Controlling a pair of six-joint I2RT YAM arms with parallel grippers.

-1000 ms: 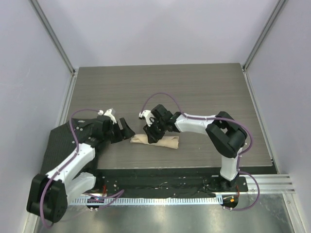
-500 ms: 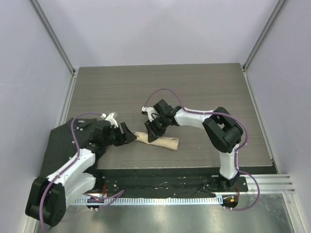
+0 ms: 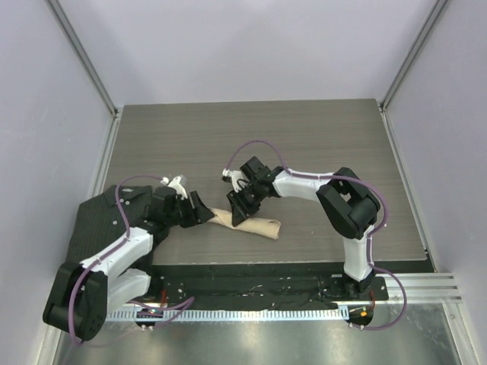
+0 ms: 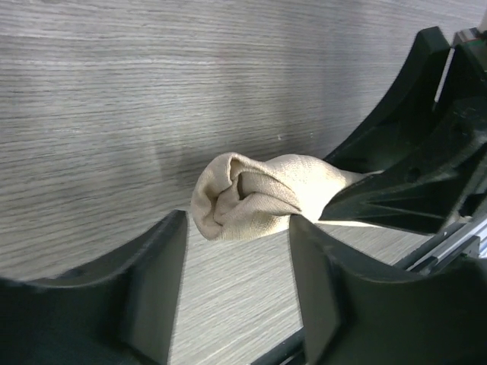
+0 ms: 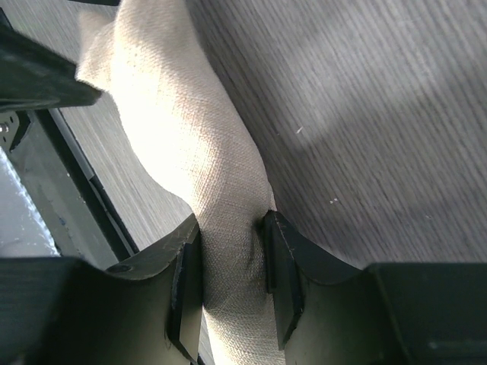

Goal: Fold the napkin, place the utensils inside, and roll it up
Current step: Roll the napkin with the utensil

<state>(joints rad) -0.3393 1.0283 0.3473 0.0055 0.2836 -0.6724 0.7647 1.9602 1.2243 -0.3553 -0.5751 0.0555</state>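
The beige napkin (image 3: 261, 225) lies rolled into a short tube near the table's front edge. My right gripper (image 3: 239, 207) is shut on the roll, pads pressing into the cloth on both sides (image 5: 232, 237). In the right wrist view the napkin (image 5: 179, 129) runs up and away from the jaws. My left gripper (image 3: 201, 213) is open at the roll's left end. In the left wrist view the crumpled end of the napkin (image 4: 247, 196) sits just ahead of my left gripper (image 4: 237, 228), with the right gripper's fingers (image 4: 403, 190) behind it. The utensils are hidden.
A dark grey-black ribbed cloth (image 3: 93, 228) lies under the left arm at the table's left side. The table's dark front edge (image 3: 251, 268) runs close below the roll. Grey walls enclose the table on three sides.
My left gripper has moved right up to the roll's left end and its jaws have narrowed. The right gripper stays shut on the roll, which has shifted slightly.
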